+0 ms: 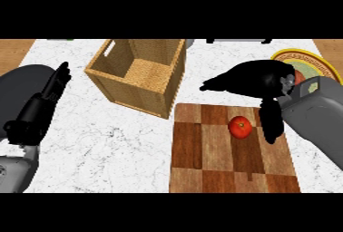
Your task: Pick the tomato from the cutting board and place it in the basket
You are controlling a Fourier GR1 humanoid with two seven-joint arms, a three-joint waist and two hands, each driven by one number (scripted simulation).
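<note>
Right hand (258, 81) is seen poised above the far right part of the board (201, 154), with one finger pointing down just right of the tomato (240, 127) and the others spread toward the basket (137, 74); nothing is held, and the fingers are judged spread and released, though contact with the tomato cannot be told. The tomato is found on the board's far right part, sitting free. The basket is set at the bench's (107, 145) far edge, just beyond the board's far left corner, with its mouth upward and nothing seen inside. The step in hand is judged to be the reach, before the grasp. For the next move, the hand would need to be lowered and centred over the tomato, and the fingers closed round it, before it is lifted toward the basket. Left hand (40, 106) is rested with fingers straight near the bench's left edge.
</note>
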